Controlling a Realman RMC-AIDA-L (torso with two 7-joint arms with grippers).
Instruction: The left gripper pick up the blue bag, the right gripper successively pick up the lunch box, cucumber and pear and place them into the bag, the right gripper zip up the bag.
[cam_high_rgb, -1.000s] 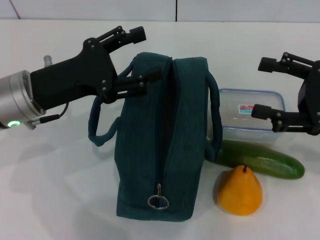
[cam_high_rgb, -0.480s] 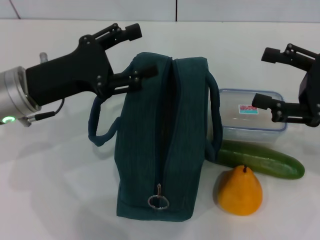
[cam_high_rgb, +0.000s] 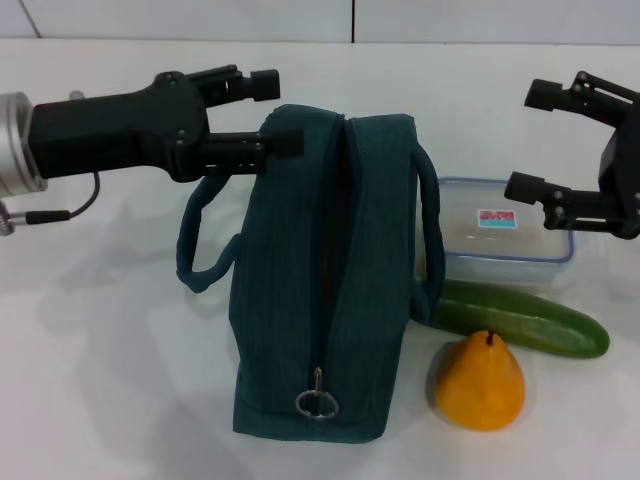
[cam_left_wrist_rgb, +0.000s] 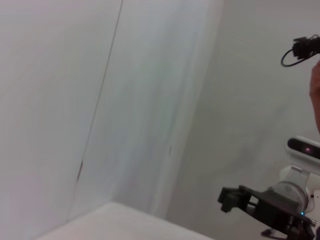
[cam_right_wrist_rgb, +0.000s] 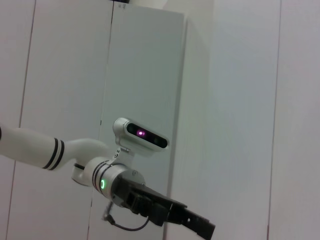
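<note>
White tabletop (cam_high_rgb: 90, 380) is seen carrying everything in the head view. Standing upright at its centre is the blue bag (cam_high_rgb: 320, 290), zip running along the top toward a ring pull (cam_high_rgb: 316, 403) at the near end, with a handle looped out on each side. The left gripper (cam_high_rgb: 275, 108) is held level at the bag's far left top corner, fingers spread, the lower fingertip at the fabric edge. The right gripper (cam_high_rgb: 530, 140) is held above the lunch box (cam_high_rgb: 505, 235), fingers spread and holding nothing. The lunch box is placed to the right of the bag, with the cucumber (cam_high_rgb: 520, 320) lying in front of it and the pear (cam_high_rgb: 480, 385) standing nearest, just in front of the cucumber.
</note>
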